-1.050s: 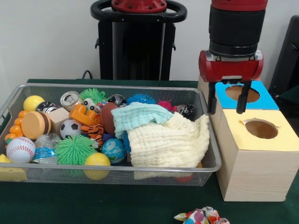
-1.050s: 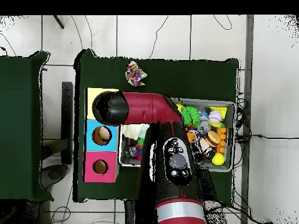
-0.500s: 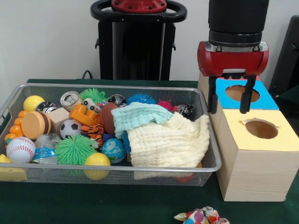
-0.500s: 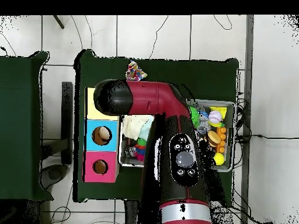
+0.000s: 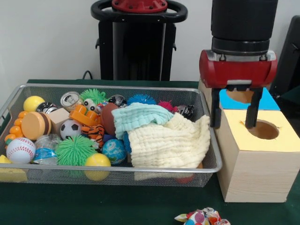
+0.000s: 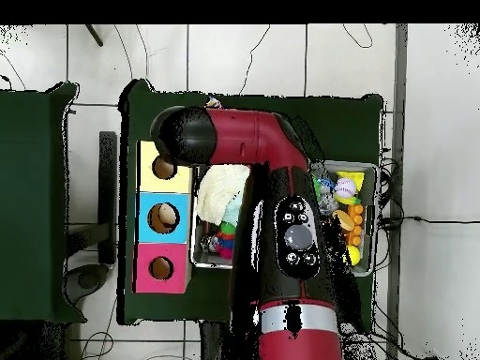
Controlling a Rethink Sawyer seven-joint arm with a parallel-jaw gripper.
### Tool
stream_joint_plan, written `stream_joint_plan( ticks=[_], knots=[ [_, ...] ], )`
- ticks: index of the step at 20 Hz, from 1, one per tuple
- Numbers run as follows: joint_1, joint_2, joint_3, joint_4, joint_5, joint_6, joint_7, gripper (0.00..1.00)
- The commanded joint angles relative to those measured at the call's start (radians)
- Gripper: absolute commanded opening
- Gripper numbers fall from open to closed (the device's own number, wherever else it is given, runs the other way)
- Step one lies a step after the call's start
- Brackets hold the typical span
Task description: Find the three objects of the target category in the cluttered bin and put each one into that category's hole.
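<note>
Yellow hole (image 5: 264, 129) sits to one side of the end effector (image 5: 235, 125), whose fingers hang spread and empty. Wire bin (image 5: 206, 169) beside it holds balls under heaped cloths (image 5: 161, 136).

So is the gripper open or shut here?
Open: the gripper has its fingers set apart above the yellow box, nothing between them.

Crumpled colourful wrapper (image 5: 202, 217) on tablecloth (image 5: 117, 206)

Yellow-topped box (image 5: 276, 140); blue-topped box (image 5: 269, 101); pink-topped box (image 6: 159, 268); cream cloth (image 5: 168, 143); mint cloth (image 5: 138, 117); tiger-striped toy (image 5: 95, 132).
</note>
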Motion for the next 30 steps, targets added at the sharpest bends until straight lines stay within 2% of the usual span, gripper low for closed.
stream_joint_plan(
  ticks=[1, 5, 9, 11, 14, 18, 28, 30],
  knots=[
    [-0.031, 0.15, -0.001, -0.127, -0.061, 0.13, 0.016, 1.0],
    [-0.035, 0.181, -0.005, -0.148, -0.068, 0.089, 0.016, 1.0],
    [-0.038, 0.231, -0.005, -0.206, -0.068, 0.124, 0.014, 1.0],
    [-0.042, 0.233, -0.008, -0.195, -0.073, 0.106, 0.017, 1.0],
    [-0.047, 0.219, -0.007, -0.178, -0.072, 0.091, 0.018, 1.0],
    [-0.052, 0.168, -0.002, -0.105, -0.068, 0.044, 0.022, 1.0],
    [-0.044, 0.117, 0.002, -0.062, -0.069, 0.017, 0.038, 1.0],
    [-0.041, 0.128, 0.001, -0.073, -0.071, 0.009, 0.048, 1.0]
  ],
)
